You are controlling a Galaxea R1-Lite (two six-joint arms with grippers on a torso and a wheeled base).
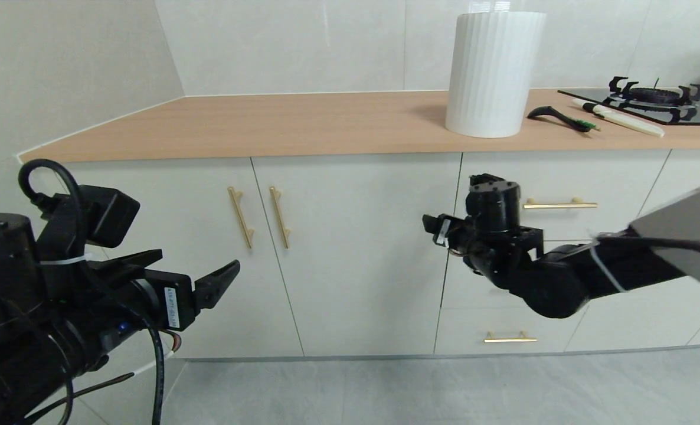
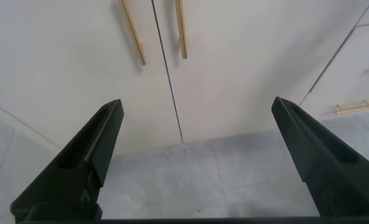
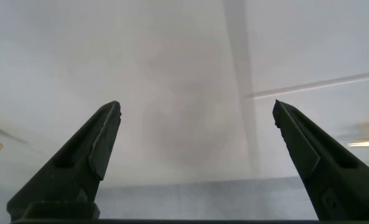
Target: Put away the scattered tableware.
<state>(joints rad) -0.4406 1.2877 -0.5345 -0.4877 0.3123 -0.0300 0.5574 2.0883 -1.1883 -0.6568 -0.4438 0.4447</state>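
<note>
The left tool (image 1: 199, 258) hangs low at eight o'clock in the head view, its two black fingers spread wide; in the left wrist view the same tool (image 2: 198, 102) points at a pair of pale cabinet doors (image 1: 267, 254) and the grey tiled floor (image 1: 421, 389). A small white label (image 1: 173, 307) sits on its body, its print too small to read. The right tool (image 1: 438, 233) is held just right of centre, close to the cabinet front, and the right wrist view shows this tool (image 3: 196, 104) with its fingers also spread apart, facing the plain pale panel. Two slim gold handles (image 1: 259, 216) stand side by side at the meeting edge of the doors, and a gold drawer handle (image 1: 559, 205) lies at three o'clock from the right tool. Above the cabinets runs a light wooden desk (image 1: 279, 127) against a wall of pale tiles (image 1: 303, 41). At one o'clock on the desk stands a tall white ribbed container (image 1: 494, 74). Just beside it, toward two o'clock, lie the scattered tableware: a black utensil (image 1: 556, 115) and a long white utensil (image 1: 621, 119), near each other. A black gas hob (image 1: 657, 100) lies behind them at the far right.
</note>
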